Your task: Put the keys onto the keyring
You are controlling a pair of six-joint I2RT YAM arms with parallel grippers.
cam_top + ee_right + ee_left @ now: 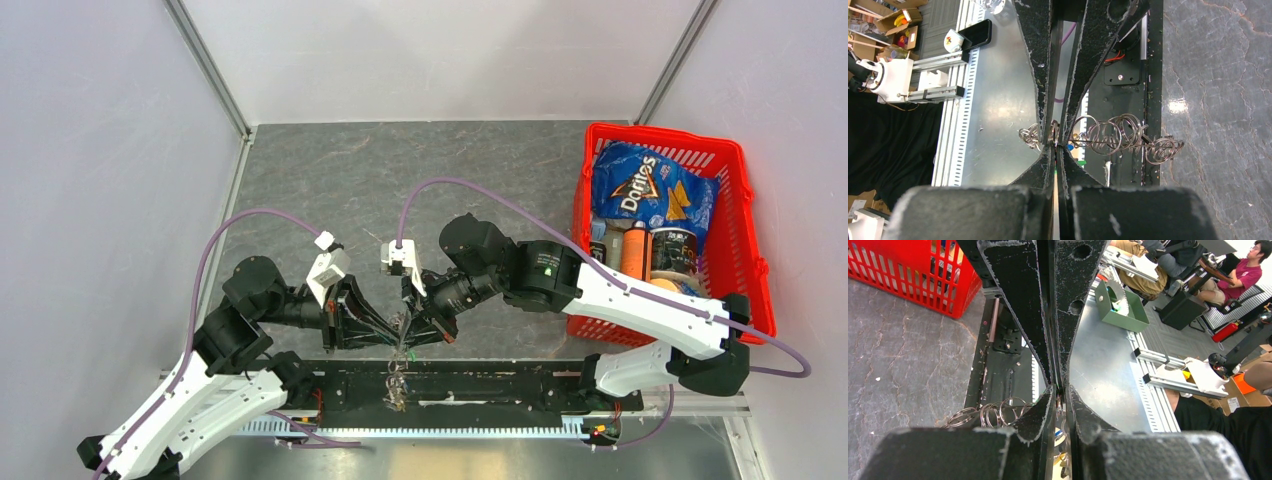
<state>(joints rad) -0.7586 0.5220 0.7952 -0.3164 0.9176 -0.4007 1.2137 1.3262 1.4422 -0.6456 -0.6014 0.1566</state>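
The keyring is a chain of linked silver wire rings (1118, 135), not a toothed ring. It hangs between the two grippers over the black rail and shows in the top view (397, 385) and the left wrist view (993, 412). My left gripper (1060, 399) and my right gripper (1055, 147) meet tip to tip, in the top view the left (385, 335) and the right (412, 330). Both are shut on thin wire of the chain. A small green piece (1081, 162), likely the green key, sits just below the tips (410, 353). The black key is hidden.
A red basket (752, 250) with a Doritos bag (645, 190) and bottles stands at the right, close to the right arm's elbow. The black rail (500, 385) and a metal strip run along the near edge under the grippers. Grey stone tabletop (400, 170) lies behind.
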